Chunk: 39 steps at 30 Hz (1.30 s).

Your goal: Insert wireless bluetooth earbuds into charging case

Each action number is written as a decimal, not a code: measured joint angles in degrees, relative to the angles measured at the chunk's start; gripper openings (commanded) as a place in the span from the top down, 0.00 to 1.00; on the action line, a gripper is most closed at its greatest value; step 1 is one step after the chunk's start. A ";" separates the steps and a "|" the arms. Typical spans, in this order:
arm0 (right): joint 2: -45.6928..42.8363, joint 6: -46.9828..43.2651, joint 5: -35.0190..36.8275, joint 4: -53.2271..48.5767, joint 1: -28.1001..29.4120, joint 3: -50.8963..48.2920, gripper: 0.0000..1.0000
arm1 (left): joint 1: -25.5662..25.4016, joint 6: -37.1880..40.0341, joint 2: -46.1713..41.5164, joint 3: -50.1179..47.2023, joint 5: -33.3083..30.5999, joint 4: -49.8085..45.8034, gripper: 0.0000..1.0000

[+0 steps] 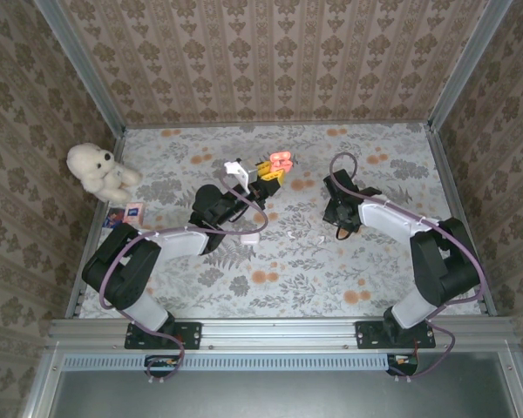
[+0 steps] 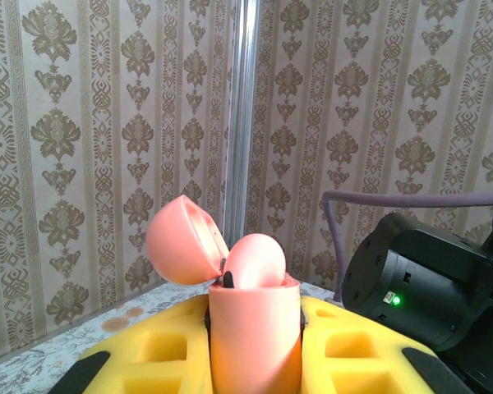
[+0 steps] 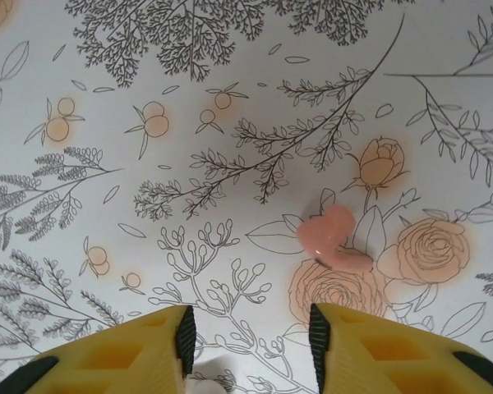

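My left gripper point(image 2: 255, 336) is shut on the orange-red charging case point(image 2: 255, 328), which stands upright between the yellow fingers point(image 2: 156, 353). Its lid point(image 2: 181, 240) is hinged open to the left, and a rounded orange-red earbud point(image 2: 256, 261) sits in the opening. From above, the case point(image 1: 280, 160) is held over the far middle of the table. My right gripper point(image 3: 248, 328) points down at the table and is open. A second orange-red earbud point(image 3: 333, 240) lies on the cloth just beyond its right finger. A white piece point(image 3: 199, 386) shows by the left finger, too cut off to identify.
A white bracket on my left gripper shows just left of the held case. Two small white bits point(image 1: 294, 235) lie on the floral cloth between the arms. A white teddy point(image 1: 98, 170) and a small card point(image 1: 132, 211) sit at the far left. Metal rails edge the table.
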 measured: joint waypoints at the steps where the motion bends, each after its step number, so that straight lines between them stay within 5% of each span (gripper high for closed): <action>1: 0.63 -1.84 -0.07 -0.63 -0.11 1.03 0.54 | 0.02 0.00 0.00 0.00 0.00 0.00 1.00; 13: 7.76 -15.43 -0.11 -7.04 -2.84 8.92 0.54 | 0.70 0.00 0.00 0.00 0.00 0.00 1.00; 39: 15.58 -16.28 -0.92 -10.05 -6.25 11.19 0.56 | 0.74 0.00 0.00 0.00 0.02 0.00 1.00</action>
